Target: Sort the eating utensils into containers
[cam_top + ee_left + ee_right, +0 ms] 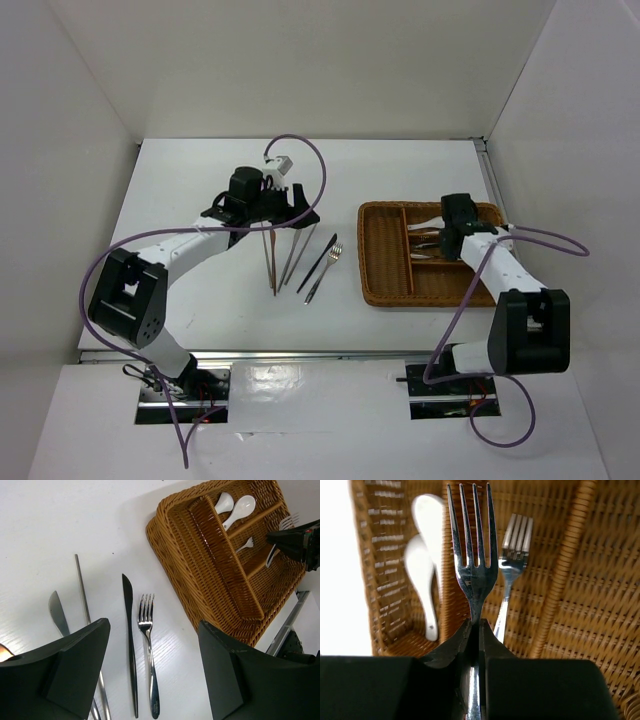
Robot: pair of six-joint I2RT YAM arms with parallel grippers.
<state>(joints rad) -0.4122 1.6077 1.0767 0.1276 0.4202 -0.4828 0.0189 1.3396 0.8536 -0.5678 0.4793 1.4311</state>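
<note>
Right wrist view: right claw (475, 630) is clamped on a silver fork (475, 575), tines toward frame top. It hangs over the wicker tray (570, 580), roughly above the divider between the white spoons (422, 575) at left and a lying fork (512, 565) at right. The two fork axes run parallel, so I'd judge the drop needs only a nudge frame-right. Left claw (154, 627) is spread apart over a loose fork (148, 650) on the surface (50, 520).

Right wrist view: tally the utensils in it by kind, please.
Forks: 2, held fork in the right claw, loose fork in the wicker tray.
White spoons: 2.
Total: 4.
</note>
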